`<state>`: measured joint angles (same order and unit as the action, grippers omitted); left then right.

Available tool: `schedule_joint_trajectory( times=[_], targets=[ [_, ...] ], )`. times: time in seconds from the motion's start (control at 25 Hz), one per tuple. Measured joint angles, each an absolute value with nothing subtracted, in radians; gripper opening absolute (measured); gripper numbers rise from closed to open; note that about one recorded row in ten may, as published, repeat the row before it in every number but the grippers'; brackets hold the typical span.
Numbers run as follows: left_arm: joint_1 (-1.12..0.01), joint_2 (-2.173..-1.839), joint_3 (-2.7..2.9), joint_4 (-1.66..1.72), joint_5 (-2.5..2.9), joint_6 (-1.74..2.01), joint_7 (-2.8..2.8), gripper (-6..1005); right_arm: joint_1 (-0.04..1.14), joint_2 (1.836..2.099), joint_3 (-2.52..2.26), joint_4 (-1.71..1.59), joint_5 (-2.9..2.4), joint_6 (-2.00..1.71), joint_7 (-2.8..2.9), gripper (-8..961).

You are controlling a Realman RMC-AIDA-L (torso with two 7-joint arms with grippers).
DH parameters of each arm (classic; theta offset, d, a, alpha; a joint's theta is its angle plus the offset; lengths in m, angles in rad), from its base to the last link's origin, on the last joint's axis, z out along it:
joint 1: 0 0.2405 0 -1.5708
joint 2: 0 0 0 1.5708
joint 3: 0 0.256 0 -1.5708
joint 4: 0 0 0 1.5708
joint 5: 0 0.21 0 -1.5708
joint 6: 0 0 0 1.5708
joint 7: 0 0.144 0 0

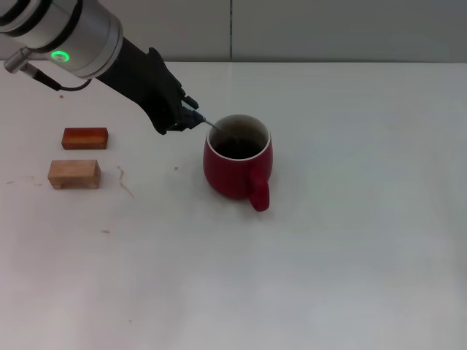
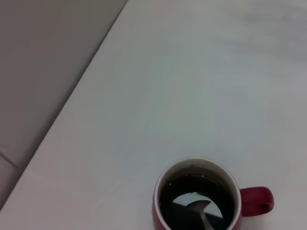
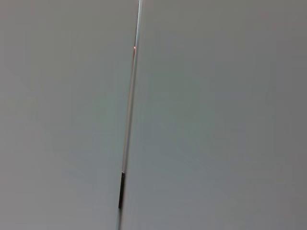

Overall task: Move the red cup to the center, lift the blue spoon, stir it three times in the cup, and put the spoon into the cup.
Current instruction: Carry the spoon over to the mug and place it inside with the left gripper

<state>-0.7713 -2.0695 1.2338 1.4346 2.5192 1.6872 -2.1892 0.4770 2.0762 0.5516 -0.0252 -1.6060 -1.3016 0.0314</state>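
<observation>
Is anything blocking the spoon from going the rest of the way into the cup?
Nothing visible does. The left gripper holds the blue spoon over the rim of the red cup, its bowl already inside. The two wooden blocks sit well off to the robot's left.

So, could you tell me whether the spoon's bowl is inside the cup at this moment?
Inside. The blue spoon has its bowl down in the red cup, its neck slanting over the rim to the left gripper.
</observation>
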Motion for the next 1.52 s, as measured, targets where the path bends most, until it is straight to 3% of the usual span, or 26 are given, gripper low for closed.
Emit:
schedule_joint_trajectory(
  times=[1.52],
  targets=[
    [-0.774, -2.077, 1.457, 1.39, 2.597, 1.544, -2.192, 162, 0.453, 2.078, 0.543, -0.006, -1.611, -1.314, 0.024, 670]
  ],
)
